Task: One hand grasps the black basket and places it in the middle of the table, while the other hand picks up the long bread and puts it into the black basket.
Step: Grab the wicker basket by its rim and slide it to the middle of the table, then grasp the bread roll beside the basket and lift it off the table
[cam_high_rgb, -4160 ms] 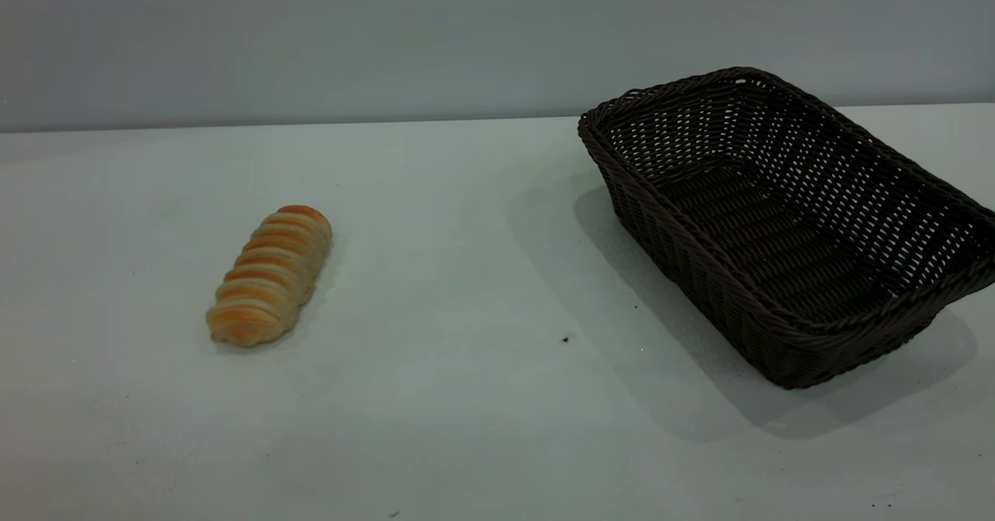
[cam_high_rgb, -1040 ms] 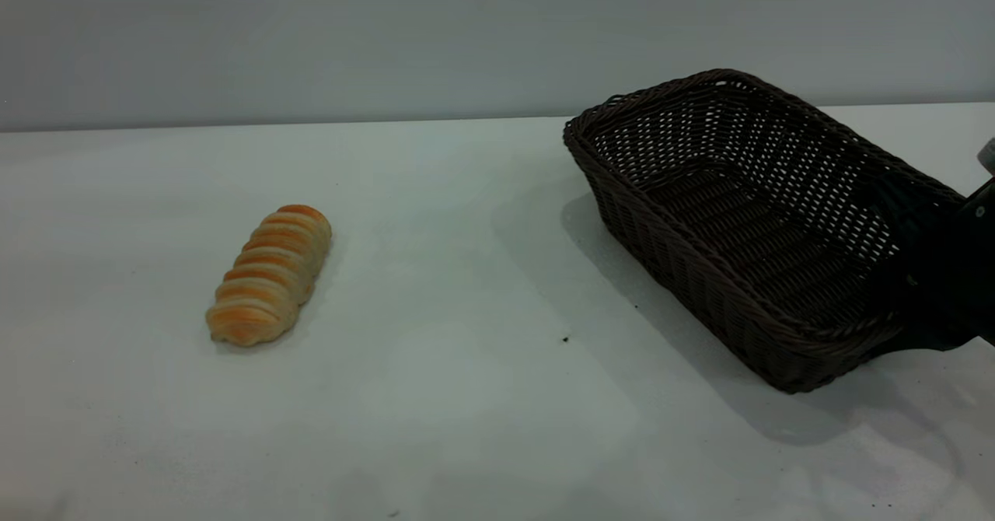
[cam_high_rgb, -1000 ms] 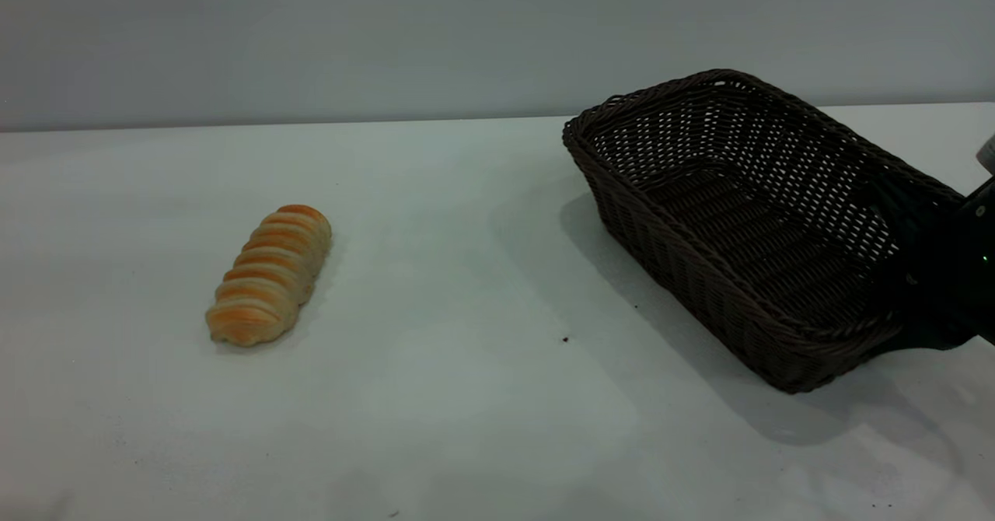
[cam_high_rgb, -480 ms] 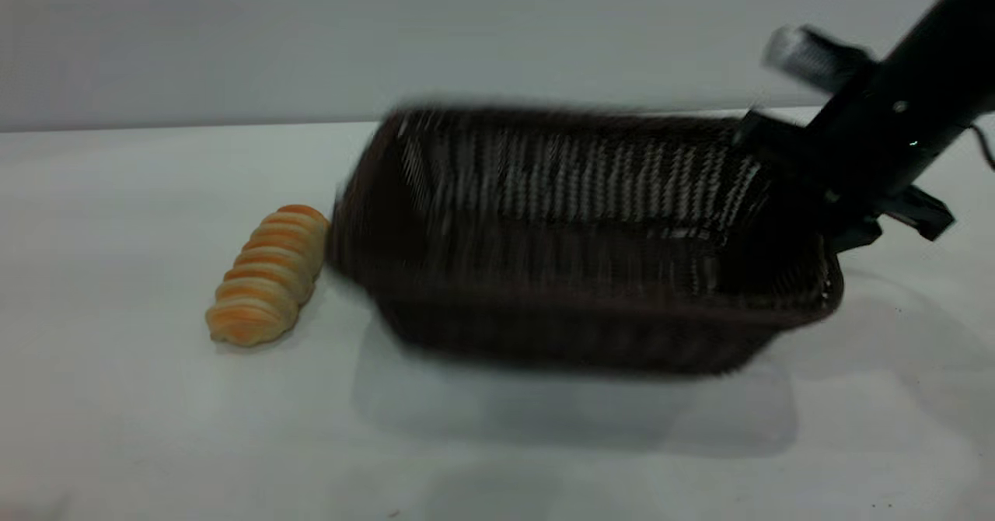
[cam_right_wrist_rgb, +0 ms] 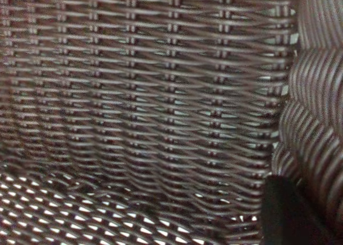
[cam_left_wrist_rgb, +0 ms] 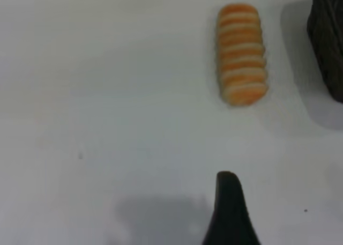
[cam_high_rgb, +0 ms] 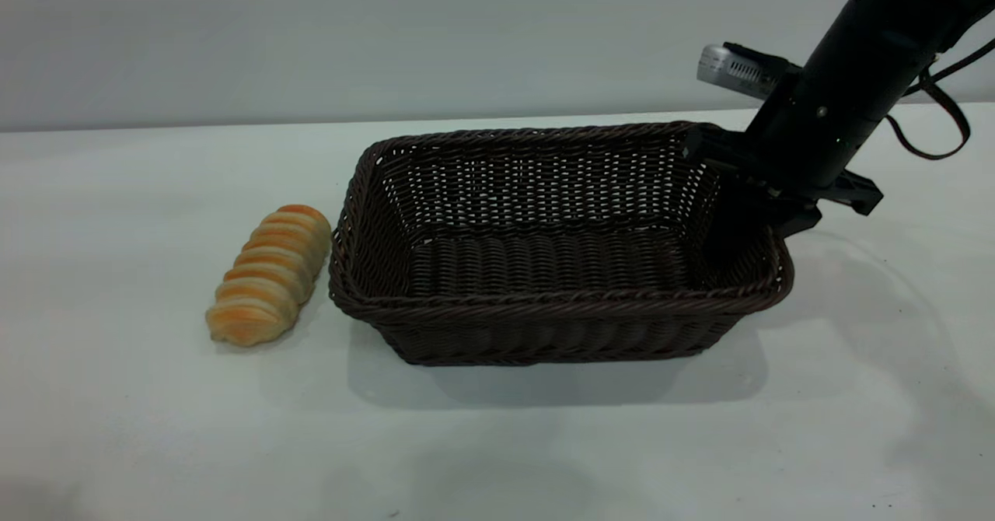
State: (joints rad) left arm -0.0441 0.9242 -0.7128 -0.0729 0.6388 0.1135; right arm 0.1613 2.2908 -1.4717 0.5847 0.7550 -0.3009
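Note:
The black basket (cam_high_rgb: 544, 272) stands in the middle of the table (cam_high_rgb: 497, 443), its long side facing the exterior view. My right gripper (cam_high_rgb: 766, 194) is shut on the basket's right end wall, one finger inside and one outside. The right wrist view is filled by the basket's weave (cam_right_wrist_rgb: 139, 95), with one fingertip (cam_right_wrist_rgb: 284, 213) against the wall. The long bread (cam_high_rgb: 268, 274) lies on the table just left of the basket, close to its left rim. It also shows in the left wrist view (cam_left_wrist_rgb: 241, 54), well ahead of my left gripper (cam_left_wrist_rgb: 231, 215), which hovers above bare table.
A silver-grey box (cam_high_rgb: 734, 70) and a black cable (cam_high_rgb: 937, 109) hang on the right arm. The basket's edge (cam_left_wrist_rgb: 328, 41) shows beside the bread in the left wrist view. A grey wall (cam_high_rgb: 389, 31) runs behind the table.
My right gripper has carried the basket from the right side of the table to the middle and turned it broadside. The bread has not moved.

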